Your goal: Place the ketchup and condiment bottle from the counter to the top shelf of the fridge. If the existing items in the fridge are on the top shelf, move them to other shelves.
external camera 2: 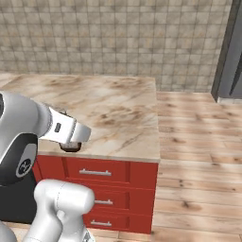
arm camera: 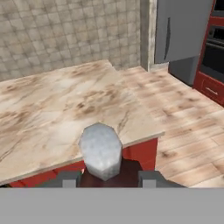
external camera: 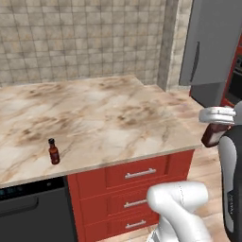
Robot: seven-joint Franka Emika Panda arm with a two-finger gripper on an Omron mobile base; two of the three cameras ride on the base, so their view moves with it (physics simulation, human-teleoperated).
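Two bottles matter to me here, and they sit well apart. Furthest left, the condiment bottle (external camera: 54, 151) stands upright on the counter (external camera: 104, 118), close to the front edge and toward the left end, above the black appliance (external camera: 33, 210) set beneath the worktop. The rest of the marbled top from there to the right corner carries nothing else that I can make out. Red drawer fronts (external camera: 137, 189) with metal handles run under the right part of the counter.

Further right, past the counter's right front corner and off its surface, my gripper (arm camera: 105, 178) pinches the ketchup (external camera: 215, 134): my finger tips (arm camera: 68, 178) press on either side of its dark maroon body, and its pale grey cap (arm camera: 101, 151) rises between them in the hand view. From the left base view the bottle hangs below my white hand, out over the wooden floor (external camera: 208, 165) beside the cabinet end. Furthest right, at the back, stands the fridge (external camera: 210, 47), grey, its door open, with a red edge beside it.
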